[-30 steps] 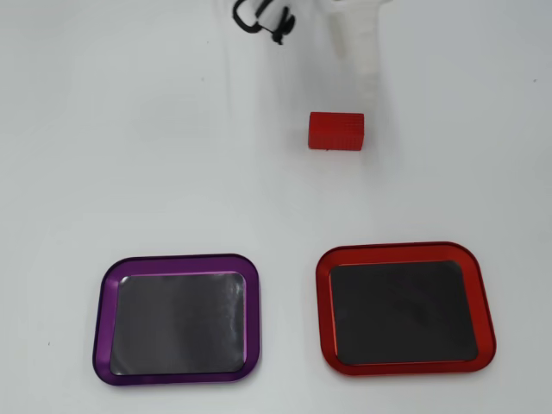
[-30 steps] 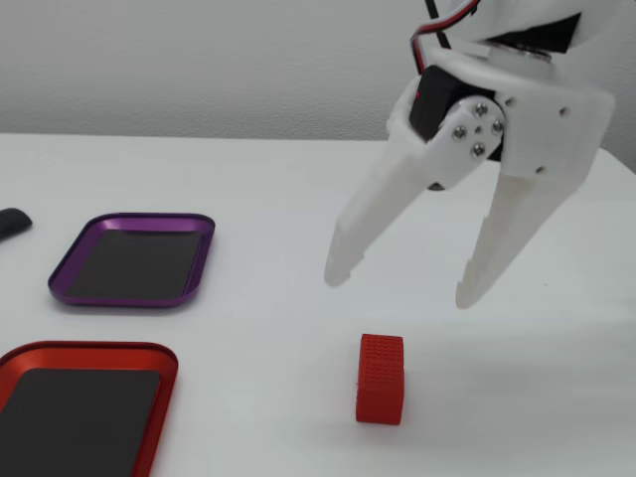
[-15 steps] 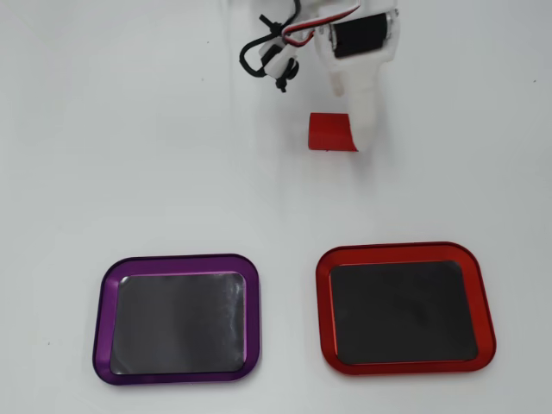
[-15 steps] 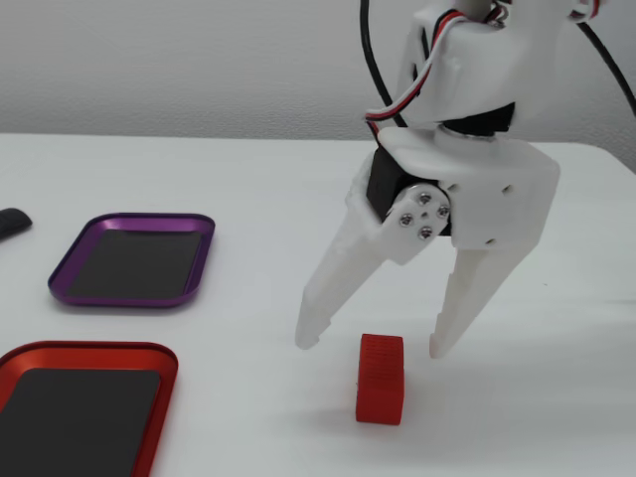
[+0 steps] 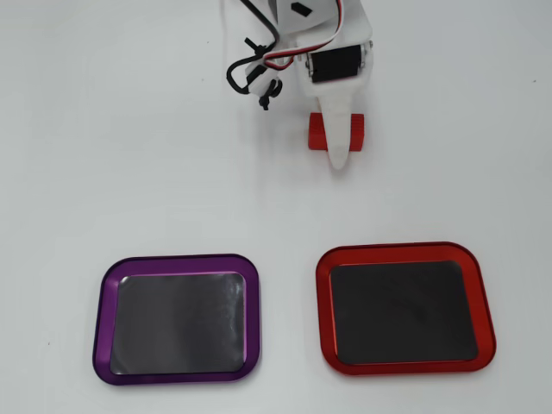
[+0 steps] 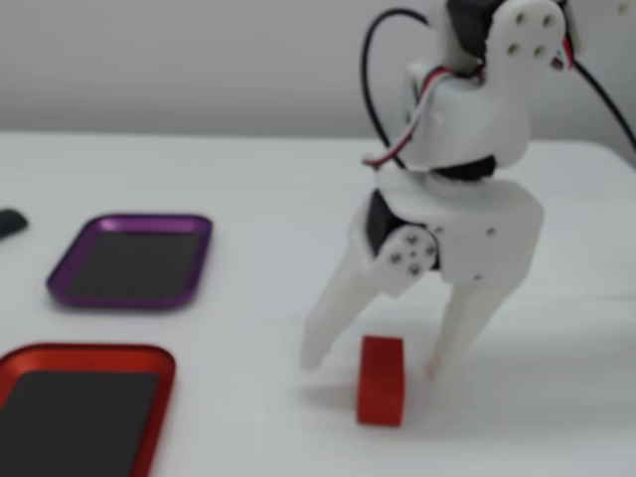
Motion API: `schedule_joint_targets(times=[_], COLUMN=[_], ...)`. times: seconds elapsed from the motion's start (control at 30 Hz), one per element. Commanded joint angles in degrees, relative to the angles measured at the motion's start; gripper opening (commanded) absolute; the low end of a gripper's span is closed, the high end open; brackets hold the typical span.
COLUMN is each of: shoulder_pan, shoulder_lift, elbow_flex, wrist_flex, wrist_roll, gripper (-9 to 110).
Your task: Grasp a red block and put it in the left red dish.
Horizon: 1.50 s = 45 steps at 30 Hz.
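Red dish [image 6: 60, 360] empty; part-open gripper [image 6: 373, 368] straddling red block [image 6: 381, 381], unclamped.

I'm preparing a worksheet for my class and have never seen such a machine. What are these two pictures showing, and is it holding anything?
This is a small white plastic robot arm whose two-finger gripper stands open. One picture looks straight down; the other is from a camera above the table, looking down at a slant. On the white table lie a small bright red studded block, a shallow red-rimmed tray and a matching purple-rimmed tray, both empty. Nothing is held yet: the fingers straddle the block on the table.
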Motion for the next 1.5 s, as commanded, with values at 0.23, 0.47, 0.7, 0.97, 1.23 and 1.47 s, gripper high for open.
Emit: schedule_joint_targets(times=[0.23,0.47,0.7,0.97,1.23,1.47], shoulder_pan=[-0.26,-0.35,-0.44,-2.29,-5.19,-4.66], shoulder_lift=[0.18,0.18,0.18,0.18,1.49,13.36], elbow_flex=[-0.26,-0.26,-0.26,-0.26,-1.23,-0.62], wrist_flex=[-0.97,-0.97,-0.97,-0.97,-0.18,-7.73], wrist_roll=[-0.09,-0.09,-0.09,-0.09,-0.18,-4.83], gripper=[31,24,11,9,-1,-1])
